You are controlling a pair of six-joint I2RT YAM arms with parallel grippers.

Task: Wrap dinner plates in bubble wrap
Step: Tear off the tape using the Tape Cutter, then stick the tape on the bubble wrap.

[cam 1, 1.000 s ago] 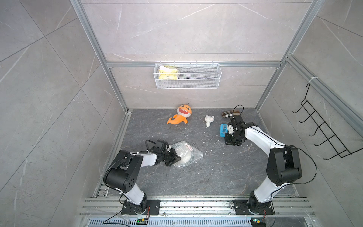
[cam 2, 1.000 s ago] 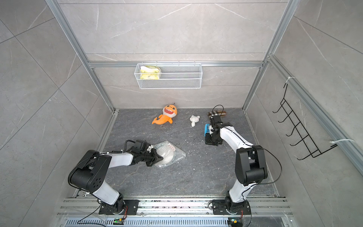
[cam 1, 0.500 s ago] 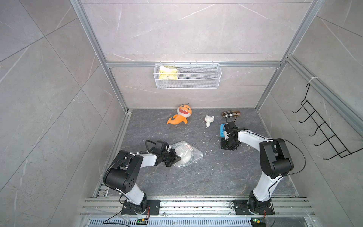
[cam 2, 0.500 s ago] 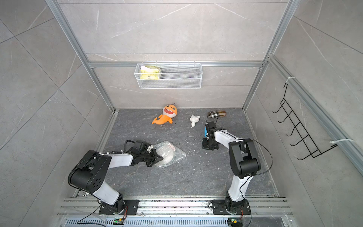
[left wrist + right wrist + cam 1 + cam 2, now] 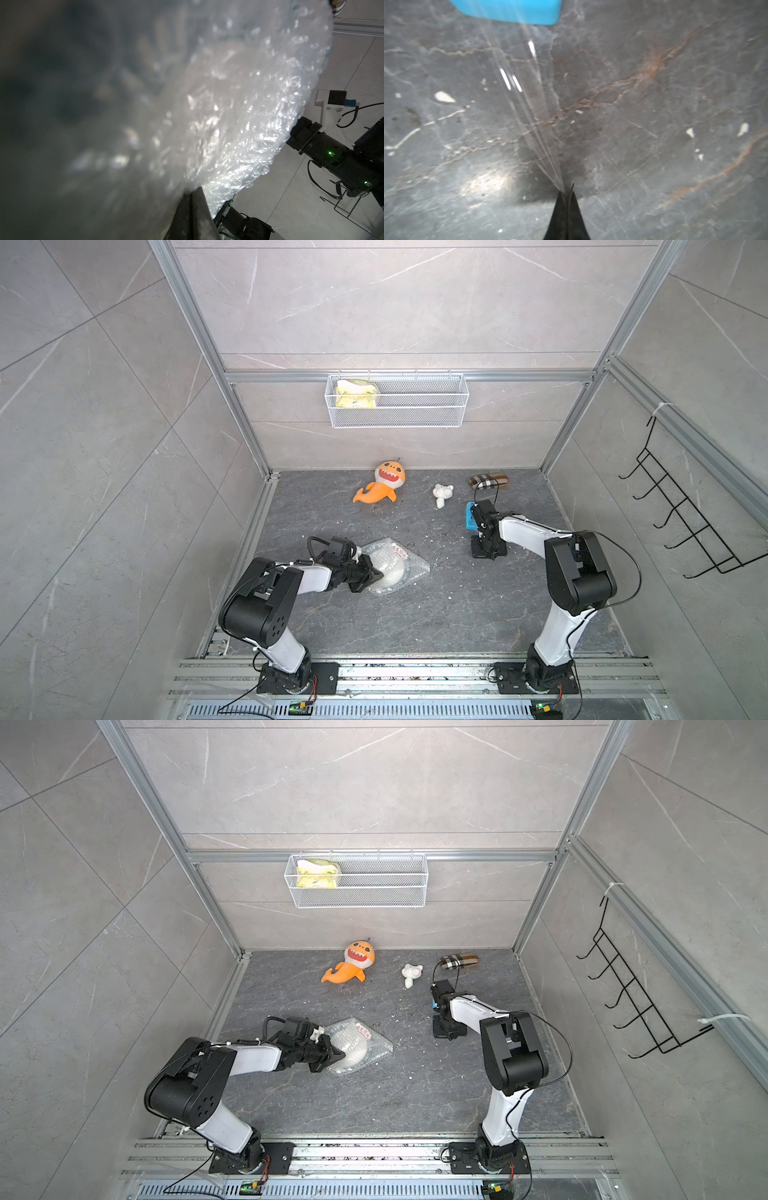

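Note:
The dinner plate [image 5: 409, 572] [image 5: 360, 1052] lies on the dark floor left of centre. The bubble wrap [image 5: 399, 560] [image 5: 368, 1042] is folded over it, and its white middle and dark rim show through. My left gripper [image 5: 376, 572] [image 5: 340, 1053] lies low at the wrap's left edge, shut on the bubble wrap [image 5: 239, 114], which fills the left wrist view above the closed gripper [image 5: 192, 199]. At the right my right gripper [image 5: 486, 549] [image 5: 566, 192] points down at the floor. It is shut on a clear tape strip [image 5: 529, 104] stretched from a blue dispenser [image 5: 469, 520] [image 5: 508, 10].
An orange shark toy [image 5: 382, 487], a small white figure [image 5: 442, 494] and a checked case [image 5: 488, 482] lie along the back of the floor. A wire basket [image 5: 397, 400] hangs on the back wall and a black hook rack [image 5: 685, 522] on the right wall. White crumbs dot the floor.
My right gripper has drawn a little toward the front, away from the blue dispenser, and its elbow has swung. The left arm and the wrapped plate have stayed still.

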